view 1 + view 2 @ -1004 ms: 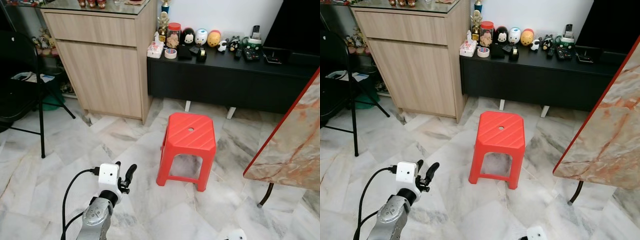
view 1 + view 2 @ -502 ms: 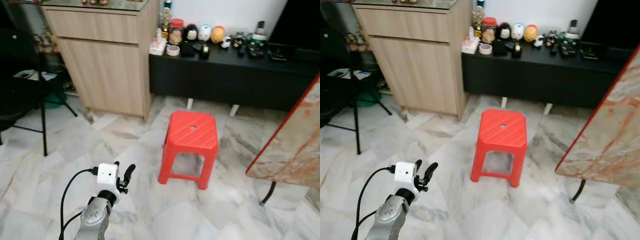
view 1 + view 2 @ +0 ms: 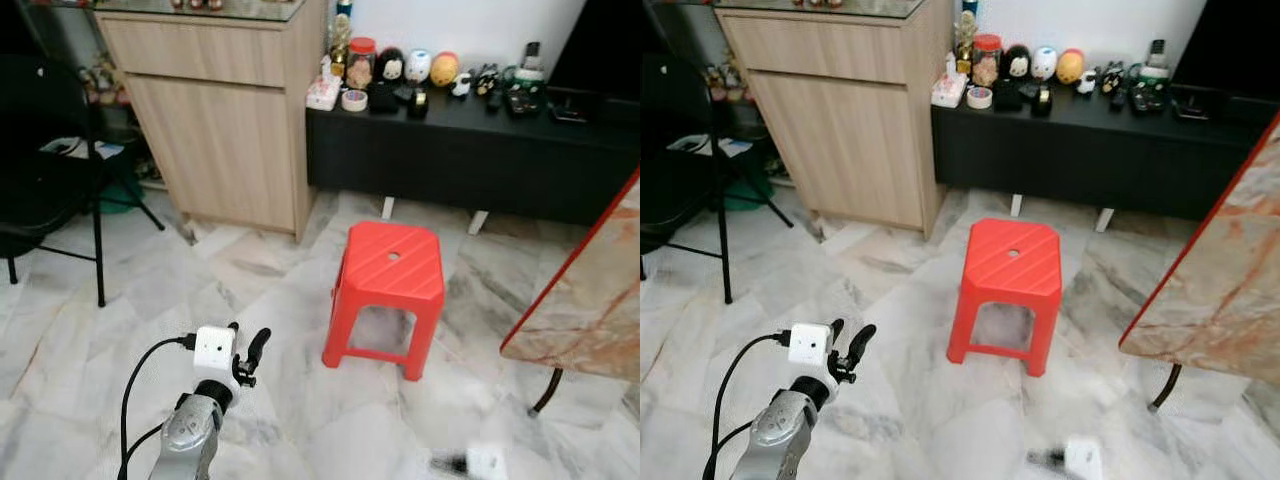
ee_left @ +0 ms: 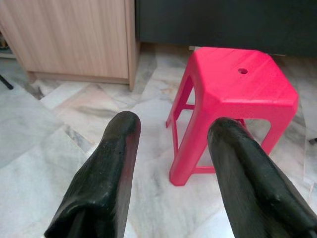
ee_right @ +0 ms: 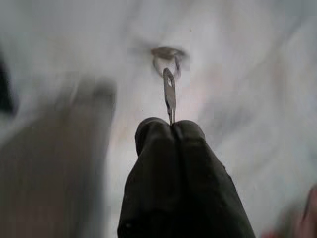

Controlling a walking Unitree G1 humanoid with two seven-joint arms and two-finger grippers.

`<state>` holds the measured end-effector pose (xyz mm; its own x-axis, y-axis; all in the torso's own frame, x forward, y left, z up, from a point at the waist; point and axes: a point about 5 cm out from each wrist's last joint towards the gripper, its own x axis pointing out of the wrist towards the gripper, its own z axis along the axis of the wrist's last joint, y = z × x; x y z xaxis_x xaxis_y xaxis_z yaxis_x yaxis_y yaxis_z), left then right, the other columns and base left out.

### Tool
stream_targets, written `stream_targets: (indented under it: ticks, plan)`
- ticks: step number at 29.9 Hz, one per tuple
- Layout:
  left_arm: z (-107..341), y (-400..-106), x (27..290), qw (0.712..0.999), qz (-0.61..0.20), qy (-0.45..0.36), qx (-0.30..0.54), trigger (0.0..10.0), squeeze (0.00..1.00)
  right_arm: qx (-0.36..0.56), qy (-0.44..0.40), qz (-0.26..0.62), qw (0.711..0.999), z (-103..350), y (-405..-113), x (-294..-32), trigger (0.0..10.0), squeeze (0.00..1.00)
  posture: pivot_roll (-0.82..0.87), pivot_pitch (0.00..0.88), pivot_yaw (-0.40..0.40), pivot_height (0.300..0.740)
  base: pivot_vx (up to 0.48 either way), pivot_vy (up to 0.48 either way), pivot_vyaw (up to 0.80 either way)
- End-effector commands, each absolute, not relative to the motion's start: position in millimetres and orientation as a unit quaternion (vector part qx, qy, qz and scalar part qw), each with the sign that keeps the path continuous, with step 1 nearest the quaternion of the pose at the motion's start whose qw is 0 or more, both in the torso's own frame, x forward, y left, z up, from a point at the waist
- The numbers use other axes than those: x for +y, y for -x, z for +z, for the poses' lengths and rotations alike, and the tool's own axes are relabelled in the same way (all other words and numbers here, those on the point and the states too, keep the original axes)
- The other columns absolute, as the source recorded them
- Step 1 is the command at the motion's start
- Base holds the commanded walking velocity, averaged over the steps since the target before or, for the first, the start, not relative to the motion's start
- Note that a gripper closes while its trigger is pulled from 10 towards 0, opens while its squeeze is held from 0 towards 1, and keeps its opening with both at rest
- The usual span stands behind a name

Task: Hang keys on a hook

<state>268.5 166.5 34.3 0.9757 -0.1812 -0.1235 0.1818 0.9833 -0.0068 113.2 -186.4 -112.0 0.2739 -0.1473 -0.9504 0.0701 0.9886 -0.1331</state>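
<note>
In the right wrist view my right gripper is shut on a silver key, which sticks out past the fingertips with its ring at the far end; the background there is blurred. The same gripper appears low at the bottom right of the eye views, blurred, beside its white wrist block. My left gripper is raised low on the left over the marble floor. Its two black fingers stand open with nothing between them, pointing toward the red stool.
A red plastic stool stands on the marble floor ahead. Behind it are a black low cabinet with figurines and jars on top and a wooden cabinet. A black folding chair is on the left, a marble-topped table edge on the right.
The camera has shifted, so the whole scene slid slightly right. My right gripper has come up into the bottom right of the eye views. The left arm holds its pose.
</note>
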Motion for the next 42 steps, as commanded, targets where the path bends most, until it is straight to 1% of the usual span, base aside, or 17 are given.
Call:
stream_targets:
  ticks: [1, 3, 5, 7, 8, 9, 10, 13, 16, 18, 20, 23, 26, 35, 37, 40, 42]
  plan:
    - [33.2, -267.5, 165.3, 0.993, -0.095, -0.003, 0.068, 10.0, 0.0, 0.613, 0.035, -0.056, 0.787, -113.8, -107.6, -184.5, 10.0, 0.0, 0.02, 0.074, -0.049, 0.74, 0.0, 0.0, 0.0]
    - [33.1, -267.5, 165.8, 0.993, -0.094, -0.003, 0.068, 10.0, 0.0, 0.6, 0.05, -0.062, 0.796, -112.5, -111.9, -185.9, 10.0, 0.0, 0.02, 0.074, -0.049, 0.74, 0.0, 0.0, 0.0]
    - [33.3, -267.7, 165.6, 0.993, -0.094, -0.003, 0.068, 10.0, 0.0, 0.547, 0.035, -0.069, 0.834, -105.2, -134.5, -184.9, 10.0, 0.0, 0.03, 0.076, -0.046, 0.74, 0.0, 0.0, 0.0]
    - [33.4, -267.7, 165.7, 0.993, -0.095, -0.004, 0.068, 10.0, 0.0, 0.513, 0.038, -0.07, 0.855, -98.7, -150.8, -185.1, 10.0, 0.0, 0.03, 0.074, -0.046, 0.74, 0.0, 0.0, 0.0]
    - [33.4, -267.7, 165.8, 0.993, -0.095, -0.004, 0.068, 10.0, 0.0, 0.507, 0.045, -0.069, 0.858, -97.0, -154.8, -185.5, 10.0, 0.0, 0.03, 0.074, -0.046, 0.74, 0.0, 0.0, 0.0]
    - [33.7, -267.9, 166.2, 0.993, -0.094, -0.004, 0.067, 10.0, 0.0, 0.461, 0.067, -0.065, 0.882, -86.5, -176.1, -186.1, 10.0, 0.0, 0.03, 0.073, -0.048, 0.74, 0.0, 0.0, 0.0]
    - [34.0, -268.2, 166.7, 0.993, -0.093, -0.004, 0.066, 10.0, 0.0, 0.427, 0.059, -0.064, 0.9, -78.4, -190.9, -183.8, 10.0, 0.0, 0.03, 0.073, -0.049, 0.74, 0.0, 0.0, 0.0]
    - [34.3, -268.6, 167.1, 0.994, -0.091, -0.005, 0.065, 10.0, 0.0, 0.354, 0.043, -0.05, 0.933, -59.0, -221.3, -176.3, 10.0, 0.0, 0.03, 0.072, -0.049, 0.74, 0.0, 0.0, 0.0]
    - [34.5, -268.8, 166.9, 0.994, -0.092, -0.005, 0.065, 10.0, 0.0, 0.307, 0.035, -0.038, 0.95, -44.1, -240.9, -171.4, 10.0, 0.0, 0.02, 0.07, -0.05, 0.74, 0.0, 0.0, 0.0]
    - [37.3, -271.0, 165.7, 0.994, -0.094, -0.004, 0.058, 10.0, 0.0, 0.26, 0.028, -0.035, 0.965, -26.3, -260.9, -169.8, 10.0, 0.0, 0.03, 0.068, -0.052, 0.74, 0.0, 0.0, 0.0]
    - [38.4, -271.7, 165.4, 0.994, -0.095, -0.004, 0.056, 10.0, 0.0, 0.25, 0.026, -0.033, 0.967, -22.6, -264.6, -169.2, 10.0, 0.0, 0.03, 0.068, -0.052, 0.74, 0.0, 0.0, 0.0]
    - [44.9, -275.6, 164.8, 0.994, -0.098, -0.003, 0.044, 10.0, 0.0, 0.21, 0.034, -0.017, 0.977, -7.4, -278.6, -164.9, 10.0, 0.0, 0.03, 0.068, -0.052, 0.74, 0.0, 0.0, 0.0]
    - [47.3, -278.3, 164.0, 0.994, -0.099, -0.003, 0.04, 10.0, 0.0, 0.192, 0.026, -0.03, 0.981, 1.1, -285.7, -165.8, 10.0, 0.0, 0.03, 0.065, -0.055, 0.74, 0.0, 0.0, 0.0]
    - [45.1, -276.1, 163.7, 0.994, -0.1, -0.003, 0.043, 10.0, 0.0, 0.21, 0.02, -0.049, 0.976, -6.0, -278.4, -168.7, 10.0, 0.0, 0.03, 0.065, -0.055, 0.74, 0.0, 0.0, 0.0]
    - [45.3, -275.9, 164.1, 0.994, -0.1, -0.004, 0.043, 10.0, 0.0, 0.222, 0.019, -0.062, 0.973, -11.2, -272.5, -170.9, 10.0, 0.0, 0.03, 0.071, -0.053, 0.74, 0.0, 0.0, 0.0]
    - [45.3, -275.5, 164.6, 0.994, -0.1, -0.004, 0.043, 10.0, 0.0, 0.213, 0.012, -0.073, 0.974, -10.1, -270.7, -172.5, 10.0, 0.0, 0.03, 0.071, -0.053, 0.74, 0.0, 0.0, 0.0]
    - [44.2, -274.7, 164.7, 0.994, -0.101, -0.004, 0.045, 10.0, 0.0, 0.192, -0.009, -0.092, 0.977, -4.4, -270.4, -173.0, 10.0, 0.0, 0.03, 0.07, -0.052, 0.74, 0.0, 0.0, 0.0]
